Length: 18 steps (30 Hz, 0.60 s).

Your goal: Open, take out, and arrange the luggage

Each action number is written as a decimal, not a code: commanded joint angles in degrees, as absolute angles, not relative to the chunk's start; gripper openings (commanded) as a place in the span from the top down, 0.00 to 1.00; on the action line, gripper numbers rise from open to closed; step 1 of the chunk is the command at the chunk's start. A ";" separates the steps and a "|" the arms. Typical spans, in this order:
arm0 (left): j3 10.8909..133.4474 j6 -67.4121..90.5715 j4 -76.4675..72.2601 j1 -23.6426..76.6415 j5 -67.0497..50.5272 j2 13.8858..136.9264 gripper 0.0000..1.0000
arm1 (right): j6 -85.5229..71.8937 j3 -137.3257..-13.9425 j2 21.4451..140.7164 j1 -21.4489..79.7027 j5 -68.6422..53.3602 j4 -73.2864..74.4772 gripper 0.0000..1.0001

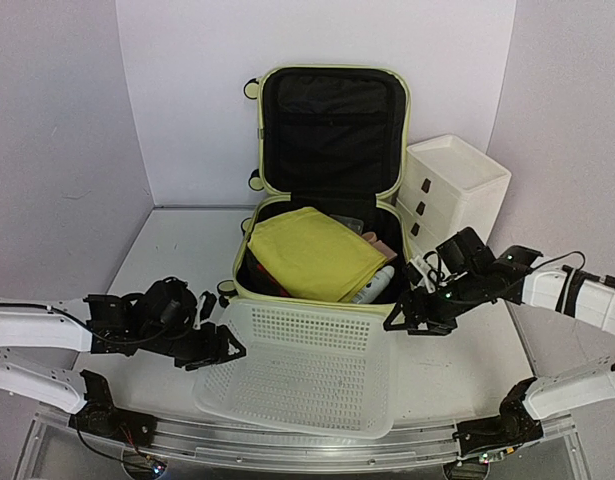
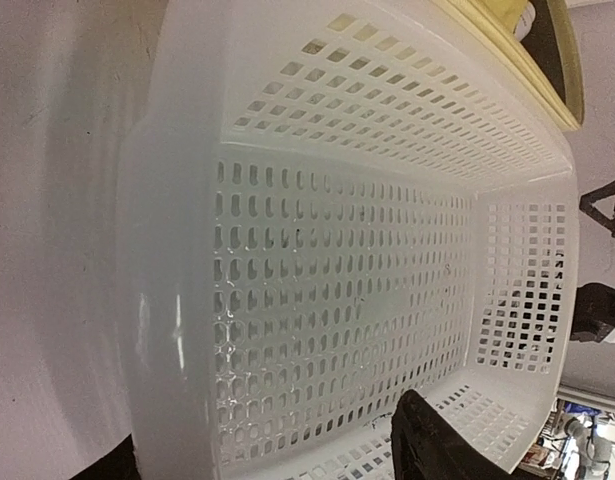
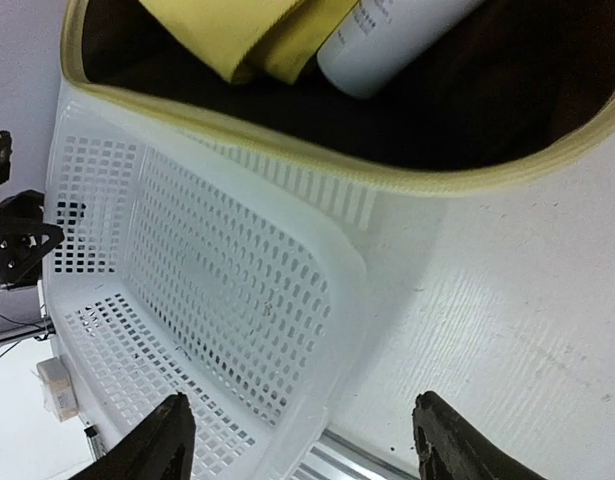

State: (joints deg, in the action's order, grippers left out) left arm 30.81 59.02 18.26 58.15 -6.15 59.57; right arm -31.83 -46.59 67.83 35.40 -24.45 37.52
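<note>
The luggage [image 1: 332, 130] stands open directly behind the white mesh basket [image 1: 307, 370]. Its lid is upright and its lower shell sits against the basket's far rim, so the long side of the case runs parallel to that rim. A folded yellow cloth [image 1: 312, 255] fills most of the shell, and a white bottle [image 1: 372, 287] lies slanted along the cloth's right edge, just beyond the basket's far right corner.

The right hand [image 1: 402, 322] hovers at that same corner with its fingers spread wide, holding nothing. The left hand [image 1: 219, 355] sits at the basket's left side. Its fingers are also spread, and they grip nothing I can make out.

Unpacking looks to be the step now due, since the basket is bare. The case contents lie beyond the basket from both hands. The right hand is clearly nearer the bottle, with only a short reach over the shell's rim.
</note>
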 commanded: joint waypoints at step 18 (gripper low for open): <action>38.24 62.94 14.85 67.15 9.39 68.29 0.72 | -31.70 -48.27 71.31 37.97 -9.93 38.92 0.92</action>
